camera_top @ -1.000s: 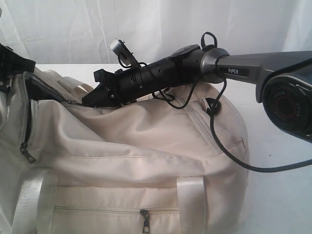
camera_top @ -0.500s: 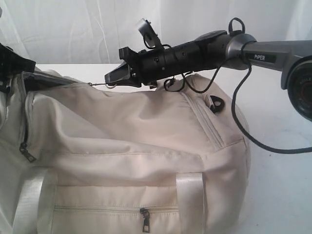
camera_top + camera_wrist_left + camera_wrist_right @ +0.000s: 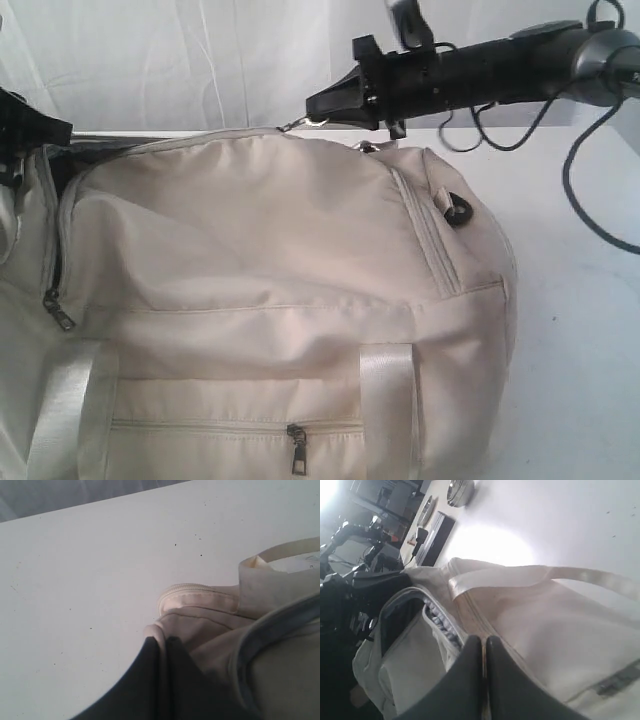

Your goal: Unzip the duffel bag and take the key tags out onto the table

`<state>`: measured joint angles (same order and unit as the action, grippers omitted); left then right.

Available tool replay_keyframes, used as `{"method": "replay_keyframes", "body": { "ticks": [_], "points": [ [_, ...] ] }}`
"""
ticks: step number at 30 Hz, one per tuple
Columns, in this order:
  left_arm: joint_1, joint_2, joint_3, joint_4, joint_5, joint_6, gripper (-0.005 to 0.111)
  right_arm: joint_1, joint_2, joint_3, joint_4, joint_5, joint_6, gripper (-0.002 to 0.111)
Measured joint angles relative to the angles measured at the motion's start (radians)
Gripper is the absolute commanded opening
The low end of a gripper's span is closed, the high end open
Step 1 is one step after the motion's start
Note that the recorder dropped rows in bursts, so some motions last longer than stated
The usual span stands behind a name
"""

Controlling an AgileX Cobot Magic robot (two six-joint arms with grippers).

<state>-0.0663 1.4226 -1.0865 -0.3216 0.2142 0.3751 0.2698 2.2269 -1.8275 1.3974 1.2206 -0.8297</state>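
We find the duffel bag [image 3: 270, 260] lying on the white counter [image 3: 580, 330]. It fills most of the exterior view and is cut off at that view's lower and left edges. The key tags show in no view. The clearest glimpse into the bag comes from the right wrist view, where a grey-lined gap [image 3: 399, 622] opens beside a row of zip teeth [image 3: 440, 621], and its depth is too dark to read. The right end effector [image 3: 312, 106] is clenched above the bag's top edge. The exterior view shows a small metal zip pull [image 3: 312, 122] caught at its tips, with the cloth drawn up to it. Its own wrist camera hides that pull behind the closed fingers [image 3: 465, 680]. The left end effector [image 3: 161, 641] is largely cut off at the left edge of the exterior view, where only a black shape shows at the bag's end. Its wrist view supplies the rest: fingers pressed together on a fold of the bag's cloth, with a seamed corner [image 3: 195, 594] beyond. Only the exterior view shows the front pocket pull [image 3: 297, 452], the side pull [image 3: 58, 312] and the black loop [image 3: 458, 212]. Dim clutter beyond the bag in the right wrist view includes a round metal bowl and a black tray.
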Motion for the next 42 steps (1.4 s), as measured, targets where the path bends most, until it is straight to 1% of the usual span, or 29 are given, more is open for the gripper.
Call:
{"method": "replay_keyframes", "body": {
  "ticks": [8, 14, 20, 27, 33, 38, 42],
  "points": [
    [0.000, 0.000, 0.000, 0.000, 0.000, 0.000, 0.000, -0.138, -0.008, 0.000, -0.056, 0.019, 0.030, 0.000],
    [0.000, 0.000, 0.000, -0.004, 0.004, 0.000, 0.000, -0.181, -0.019, 0.002, -0.118, 0.036, 0.051, 0.000],
    [0.000, 0.000, 0.000, -0.007, 0.006, 0.000, 0.000, -0.201, -0.058, 0.002, -0.172, 0.045, 0.109, 0.000],
    [0.000, 0.000, 0.000, -0.011, 0.000, 0.000, 0.000, -0.210, -0.119, 0.021, -0.295, 0.045, 0.175, 0.000],
    [0.000, 0.000, 0.000, -0.011, 0.000, 0.000, 0.000, -0.210, -0.217, 0.116, -0.329, 0.021, 0.182, 0.000],
    [0.000, 0.000, 0.000, -0.007, -0.002, 0.000, 0.000, -0.194, -0.324, 0.223, -0.438, 0.007, 0.179, 0.000],
    [0.000, 0.000, 0.000, -0.004, -0.003, 0.000, 0.000, -0.188, -0.396, 0.299, -0.425, 0.000, 0.145, 0.000]
  ]
}}
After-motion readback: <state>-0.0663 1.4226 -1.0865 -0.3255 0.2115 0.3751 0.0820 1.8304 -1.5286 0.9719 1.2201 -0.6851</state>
